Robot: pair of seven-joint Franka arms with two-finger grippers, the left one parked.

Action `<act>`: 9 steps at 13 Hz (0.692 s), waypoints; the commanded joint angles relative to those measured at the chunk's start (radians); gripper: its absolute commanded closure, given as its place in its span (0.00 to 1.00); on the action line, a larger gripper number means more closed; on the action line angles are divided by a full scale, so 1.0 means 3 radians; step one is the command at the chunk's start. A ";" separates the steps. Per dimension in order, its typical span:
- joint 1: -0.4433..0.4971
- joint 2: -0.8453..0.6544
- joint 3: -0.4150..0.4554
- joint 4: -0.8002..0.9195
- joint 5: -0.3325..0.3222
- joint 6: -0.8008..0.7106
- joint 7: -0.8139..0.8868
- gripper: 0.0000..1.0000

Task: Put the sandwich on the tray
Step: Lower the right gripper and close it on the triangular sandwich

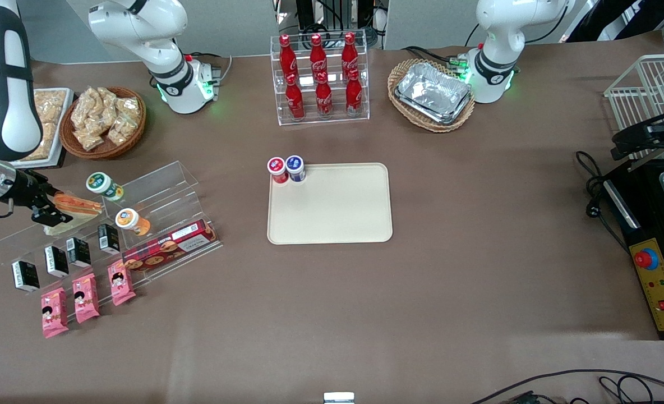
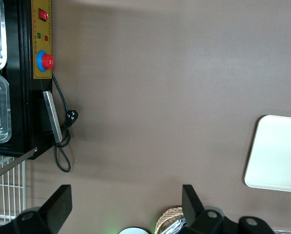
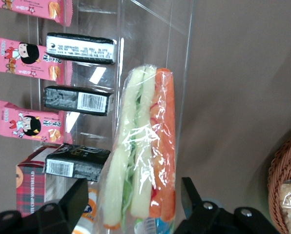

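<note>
The sandwich (image 1: 73, 206) is a wrapped wedge with pale bread and orange and green layers. It lies on the upper step of a clear acrylic shelf (image 1: 158, 185) toward the working arm's end of the table. In the right wrist view the sandwich (image 3: 143, 146) lies between the two fingers. My right gripper (image 1: 45, 212) (image 3: 135, 187) is open and straddles the sandwich's narrow end, with a gap on each side. The cream-beige tray (image 1: 337, 213) lies flat at the table's middle, far from the gripper. It also shows in the left wrist view (image 2: 277, 156).
The shelf also holds black boxes (image 3: 76, 100), two small jars (image 1: 104, 186) and a red cookie box (image 1: 169, 244); pink snack packs (image 1: 85, 297) lie in front. A red-lid jar (image 1: 277, 169) and a blue-lid jar (image 1: 295, 167) stand on the tray's corner. A snack basket (image 1: 103, 120) stands nearby.
</note>
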 commanded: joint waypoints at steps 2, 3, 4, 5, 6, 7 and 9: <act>-0.0005 0.0000 -0.0087 -0.0007 -0.0018 0.0071 -0.0286 0.37; -0.0005 0.0000 -0.0092 0.0004 -0.0018 0.0066 -0.0347 0.42; -0.0010 0.0000 -0.0097 0.0009 -0.0013 0.0066 -0.0398 0.50; -0.0005 0.0000 -0.0118 0.0009 -0.0013 0.0071 -0.0460 0.55; -0.0005 0.0000 -0.0133 0.0034 -0.0013 0.0061 -0.0531 0.61; -0.0010 0.0010 -0.0133 0.0080 -0.0008 0.0045 -0.0618 0.62; 0.0000 0.0091 -0.0159 0.0319 -0.0013 -0.0087 -0.0761 0.62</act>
